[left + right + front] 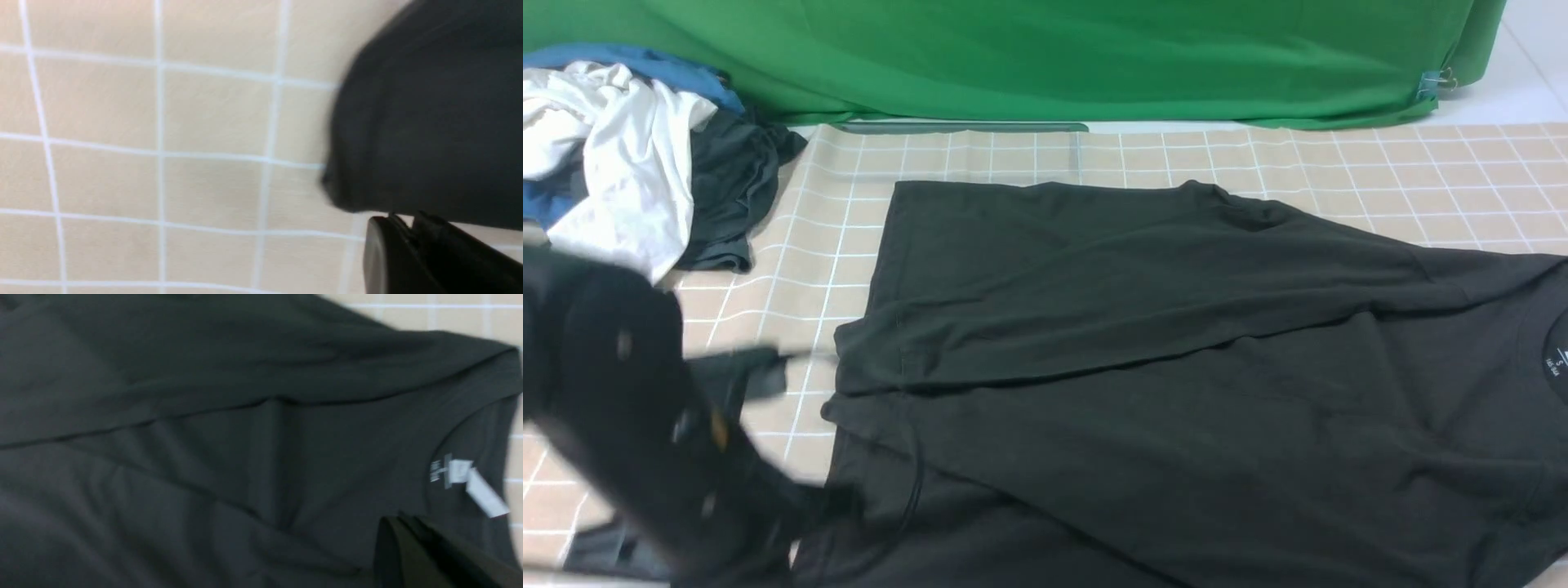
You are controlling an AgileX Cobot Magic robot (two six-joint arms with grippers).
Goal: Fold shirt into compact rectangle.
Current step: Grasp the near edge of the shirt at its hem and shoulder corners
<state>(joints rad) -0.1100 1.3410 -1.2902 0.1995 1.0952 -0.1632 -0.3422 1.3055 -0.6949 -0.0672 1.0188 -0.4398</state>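
Note:
The black shirt (1176,327) lies spread on the tiled table cover (1013,155), its far half folded over toward me. Its collar with the white neck label (1558,363) is at the right edge. My left gripper (764,371), blurred, hovers just left of the shirt's left edge. In the left wrist view the left gripper (405,215) has its jaws a crack apart with nothing between them, beside the shirt's edge (429,122). The right gripper (399,517) is shut and empty above the shirt (204,416), near the neck label (470,482). The front view does not show it.
A pile of clothes sits at the back left: a white garment (613,163), a blue one (645,65) and a dark grey one (735,188). A green backdrop (1054,57) hangs along the table's far edge.

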